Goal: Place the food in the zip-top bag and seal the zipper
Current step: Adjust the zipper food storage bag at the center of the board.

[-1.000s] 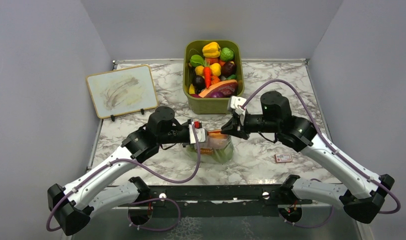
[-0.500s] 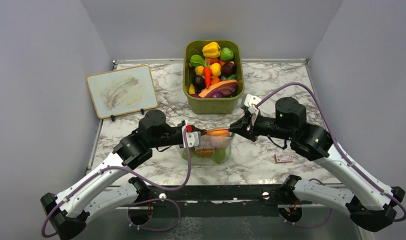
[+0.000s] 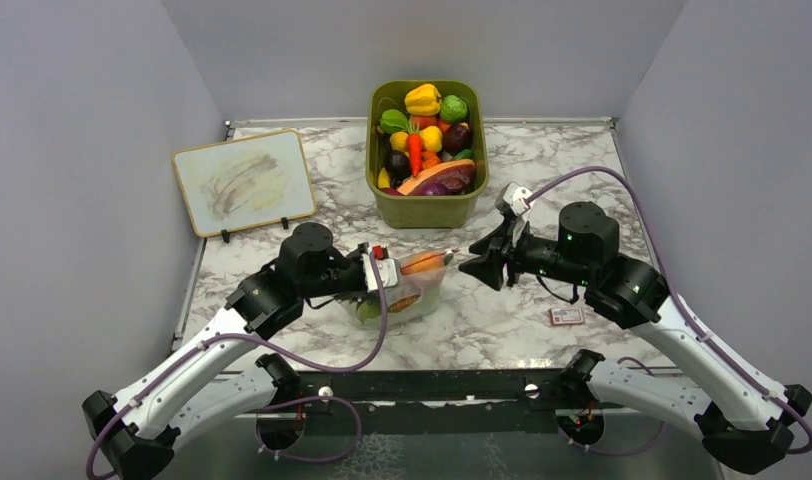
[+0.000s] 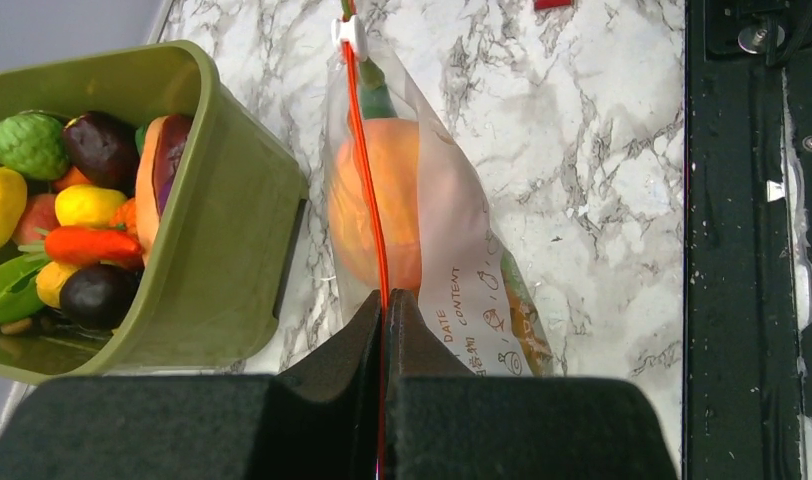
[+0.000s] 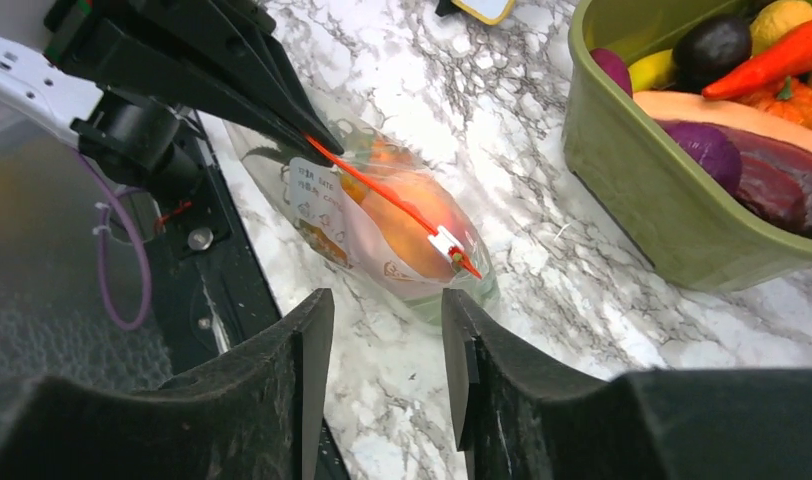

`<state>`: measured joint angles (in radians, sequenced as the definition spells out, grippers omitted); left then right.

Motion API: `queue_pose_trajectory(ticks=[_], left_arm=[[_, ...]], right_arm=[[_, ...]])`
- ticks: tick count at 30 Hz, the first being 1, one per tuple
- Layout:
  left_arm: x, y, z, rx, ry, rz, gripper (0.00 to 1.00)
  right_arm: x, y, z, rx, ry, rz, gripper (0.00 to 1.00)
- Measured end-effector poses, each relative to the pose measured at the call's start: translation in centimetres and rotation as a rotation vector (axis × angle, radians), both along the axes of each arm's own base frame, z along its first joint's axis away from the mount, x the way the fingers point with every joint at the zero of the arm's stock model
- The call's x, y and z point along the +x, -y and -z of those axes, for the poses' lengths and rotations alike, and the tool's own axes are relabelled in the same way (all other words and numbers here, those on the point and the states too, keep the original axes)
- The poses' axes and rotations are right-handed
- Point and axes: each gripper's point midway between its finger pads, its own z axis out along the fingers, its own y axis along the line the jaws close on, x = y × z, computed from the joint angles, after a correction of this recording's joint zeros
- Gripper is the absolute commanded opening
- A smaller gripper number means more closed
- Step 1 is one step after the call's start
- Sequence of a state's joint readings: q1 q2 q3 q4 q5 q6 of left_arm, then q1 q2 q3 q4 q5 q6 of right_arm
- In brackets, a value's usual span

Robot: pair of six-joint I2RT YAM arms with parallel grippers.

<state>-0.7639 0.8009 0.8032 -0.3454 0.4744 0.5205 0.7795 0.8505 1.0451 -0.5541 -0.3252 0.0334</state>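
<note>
Surface: we record a marble-patterned table (image 3: 542, 170) enclosed by plain grey walls. An olive-green bin (image 3: 427, 210) of toy produce stands at the middle of the far edge. A small whiteboard (image 3: 244, 180) leans near the far left corner. A small card (image 3: 566, 316) lies toward the near right corner.

Left gripper (image 4: 385, 300): jaws pressed together on the zipper (image 4: 362, 150), at one end of the orange-red strip.

Right gripper (image 5: 382, 310): jaws parted, nothing between them, clear of the bag.

Zip-top bag (image 3: 407, 295): near the middle of the near edge, between the two arms, its mouth edge up and tilted.

Food: we note a round orange fruit (image 4: 372, 210) inside the bag.

Views: both wrist views show the white slider (image 5: 447, 243) at the strip's free end. The top view adds green pieces (image 3: 367, 310) low in the bag.
</note>
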Motion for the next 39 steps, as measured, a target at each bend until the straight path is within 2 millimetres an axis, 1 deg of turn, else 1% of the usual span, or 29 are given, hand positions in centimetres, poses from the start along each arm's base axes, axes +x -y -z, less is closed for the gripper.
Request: queue_pose_trajectory(ticks=[4, 9, 12, 14, 16, 17, 20, 22, 24, 26, 29, 31, 34, 35, 37, 39], left_arm=[[-0.1, 0.0, 0.1, 0.001, -0.011, -0.003, 0.0], [-0.1, 0.0, 0.1, -0.001, -0.014, -0.003, 0.0], [0.0, 0.1, 0.2, 0.0, -0.018, -0.001, 0.0], [0.0, 0.1, 0.3, 0.003, -0.022, -0.001, 0.0], [0.1, 0.2, 0.5, 0.007, -0.025, -0.001, 0.0], [0.1, 0.2, 0.5, 0.007, -0.025, -0.001, 0.0], [0.0, 0.2, 0.5, 0.006, -0.025, 0.001, 0.0], [0.0, 0.3, 0.5, 0.006, -0.024, 0.008, 0.0], [-0.2, 0.4, 0.4, 0.004, -0.022, 0.022, 0.0], [-0.4, 0.5, 0.3, 0.002, -0.018, 0.04, 0.0], [-0.9, 0.7, 0.3, -0.004, -0.018, 0.071, 0.0], [-1.1, 0.8, 0.2, -0.007, -0.018, 0.086, 0.0], [-1.3, 0.9, 0.2, -0.009, -0.019, 0.1, 0.0], [-1.4, 0.9, 0.2, -0.01, -0.018, 0.104, 0.0], [-1.5, 0.9, 0.2, -0.011, -0.017, 0.109, 0.0], [-1.5, 1.0, 0.1, -0.012, -0.017, 0.115, 0.0]], right_arm=[[0.2, 0.0, -0.4, 0.049, -0.069, 0.059, 0.45], [1.6, 0.1, -0.8, 0.112, -0.14, 0.182, 0.45], [2.5, -0.1, -0.5, 0.134, -0.182, 0.237, 0.42], [2.8, -0.5, 0.0, 0.134, -0.209, 0.251, 0.41], [3.0, -0.8, 0.5, 0.132, -0.231, 0.253, 0.44], [3.0, -1.0, 0.8, 0.131, -0.243, 0.248, 0.49], [2.4, -1.6, 1.1, 0.115, -0.247, 0.191, 0.6], [1.9, -1.9, 1.2, 0.09, -0.209, 0.129, 0.63], [1.4, -2.0, 0.9, 0.056, -0.14, 0.055, 0.64], [1.0, -2.1, 0.2, 0.017, -0.07, -0.018, 0.64], [0.6, -2.1, -1.4, -0.035, 0.034, -0.112, 0.63], [0.2, -1.9, -1.9, -0.072, 0.095, -0.167, 0.59], [-0.7, -1.4, -1.0, -0.135, 0.138, -0.242, 0.5], [-0.9, -1.3, -0.5, -0.155, 0.143, -0.264, 0.49], [-1.4, -1.2, 0.3, -0.185, 0.142, -0.306, 0.49], [-1.6, -1.2, 0.9, -0.204, 0.148, -0.335, 0.53]])
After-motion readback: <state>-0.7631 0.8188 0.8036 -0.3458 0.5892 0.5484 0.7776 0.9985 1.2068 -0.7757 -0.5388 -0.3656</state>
